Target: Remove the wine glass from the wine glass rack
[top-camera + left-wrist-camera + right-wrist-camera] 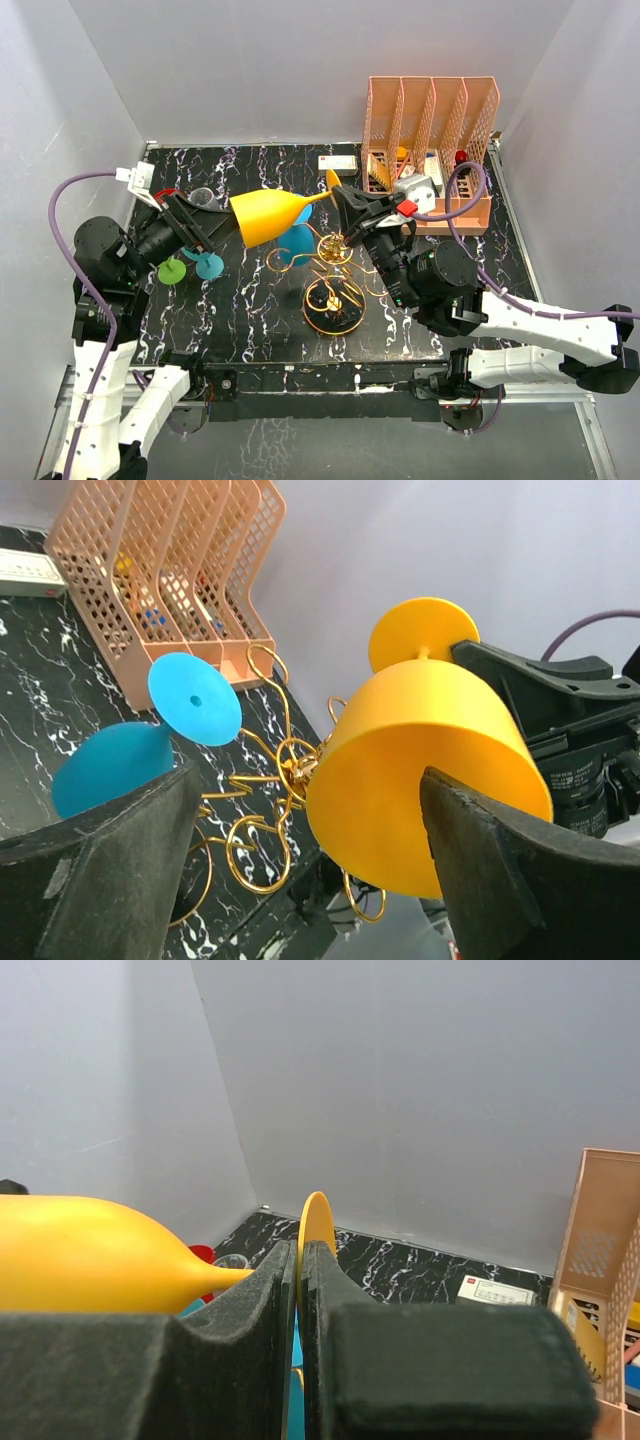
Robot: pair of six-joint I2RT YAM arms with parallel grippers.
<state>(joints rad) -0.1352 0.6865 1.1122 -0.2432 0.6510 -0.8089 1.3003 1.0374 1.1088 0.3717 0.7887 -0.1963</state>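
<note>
A yellow wine glass (268, 215) hangs on its side above the table, bowl to the left, clear of the gold wine glass rack (335, 290). My right gripper (345, 205) is shut on its disc foot (317, 1218), which sticks up between the fingers (250, 1300). My left gripper (310, 825) is open, its fingers (110, 870) standing either side of the yellow bowl's wall, the left one well apart from it. A blue wine glass (110, 765) still hangs on the rack (255, 830).
An orange slotted file organizer (430, 140) stands at the back right, a small white box (338, 163) beside it. A green disc (172, 271) and a teal disc (209, 265) lie under the left arm. Grey walls enclose the table.
</note>
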